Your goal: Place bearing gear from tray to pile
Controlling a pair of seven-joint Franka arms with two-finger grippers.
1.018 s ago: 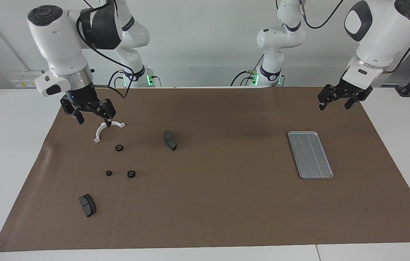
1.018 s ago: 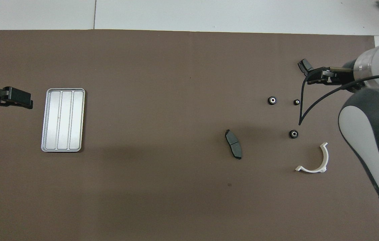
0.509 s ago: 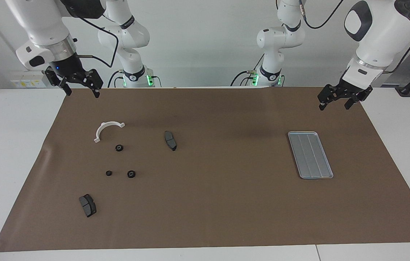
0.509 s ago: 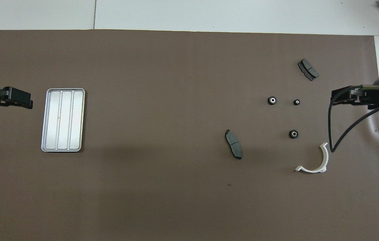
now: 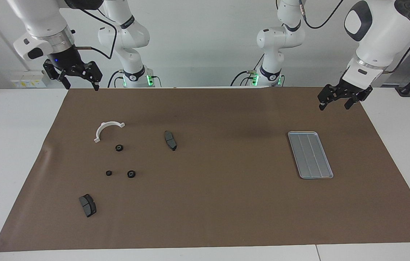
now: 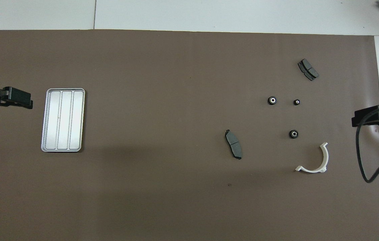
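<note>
a white table [image 5: 16, 152] carries a brown mat [image 5: 219, 203] over most of its top. on the mat, toward the left arm's end, lies a silver-grey tray [image 5: 310, 154]. toward the right arm's end lie a white half-ring bracket [image 5: 106, 129], three small black gears [image 5: 119, 148] at its 5 o'clock, and two dark brake pads [image 5: 170, 140].

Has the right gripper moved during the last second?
Yes. The right gripper has risen and pulled back toward the robots: it was already high over the mat, and now it hangs open over the mat's edge, holding nothing.
</note>
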